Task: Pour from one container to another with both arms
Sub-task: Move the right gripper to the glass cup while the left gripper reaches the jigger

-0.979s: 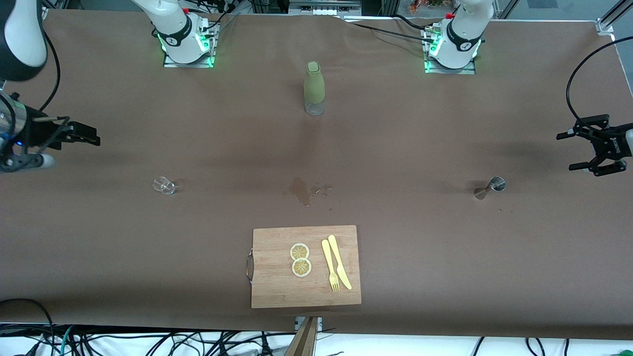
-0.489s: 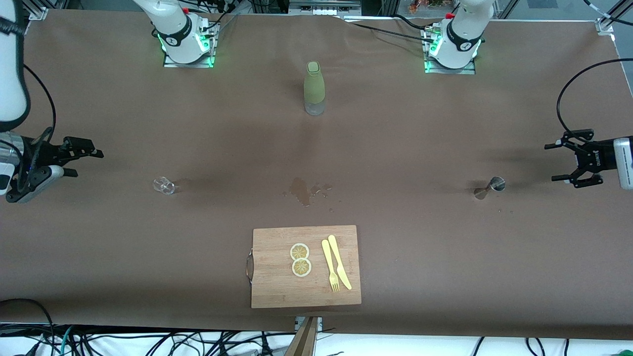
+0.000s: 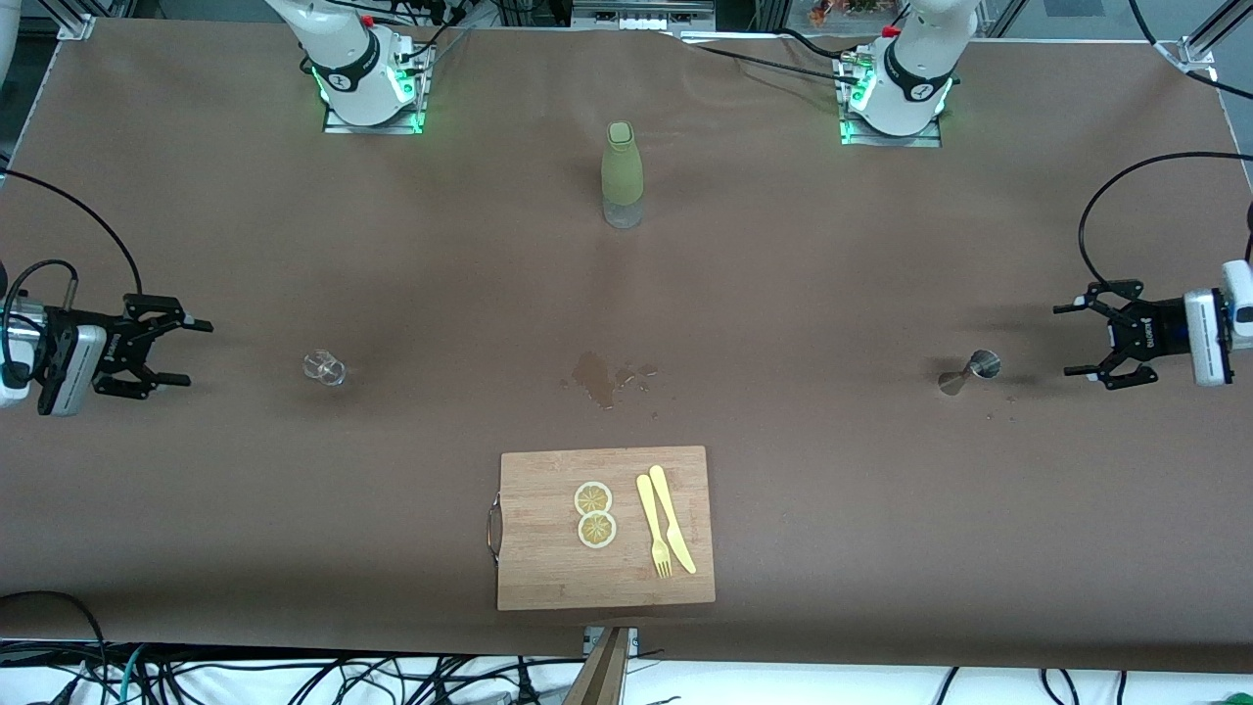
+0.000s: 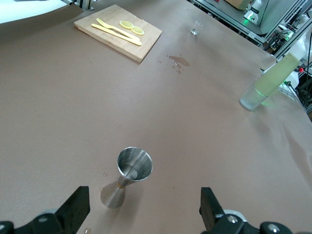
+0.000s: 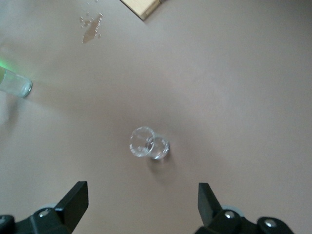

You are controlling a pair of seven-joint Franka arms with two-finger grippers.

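The left gripper (image 3: 1084, 340) hovers at the left arm's end of the table, jaws spread wide. The right gripper (image 3: 186, 352) mirrors it at the right arm's end, equally wide, empty.

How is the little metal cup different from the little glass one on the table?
The metal cup is shiny steel, hourglass-shaped with a cone at each end; the glass is clear and see-through. The metal cup stands near the left arm's end of the table, in front of the open left hand; the glass sits near the right arm's end, in front of the open right hand. Both are small, untouched, and about equally near the front camera.
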